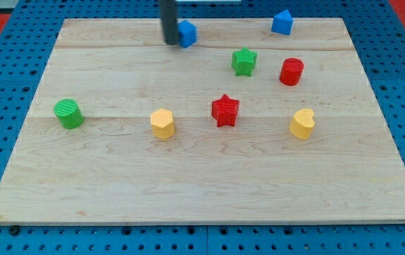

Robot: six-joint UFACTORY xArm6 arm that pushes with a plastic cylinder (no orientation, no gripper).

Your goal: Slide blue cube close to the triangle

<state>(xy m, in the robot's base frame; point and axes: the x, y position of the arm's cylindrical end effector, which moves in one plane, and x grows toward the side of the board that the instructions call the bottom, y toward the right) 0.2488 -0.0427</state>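
Observation:
The blue cube (187,33) lies near the board's top edge, left of centre. My tip (169,41) is right against the cube's left side. The other blue block (282,23), a pointed house-like shape that may be the triangle, sits near the top edge to the right, well apart from the cube.
A green star (244,61) and a red cylinder (291,71) lie below the pointed blue block. A red star (225,110) is mid-board. A yellow hexagon (162,123), a yellow heart-like block (302,123) and a green cylinder (68,113) lie lower. The wooden board (202,184) ends on blue pegboard.

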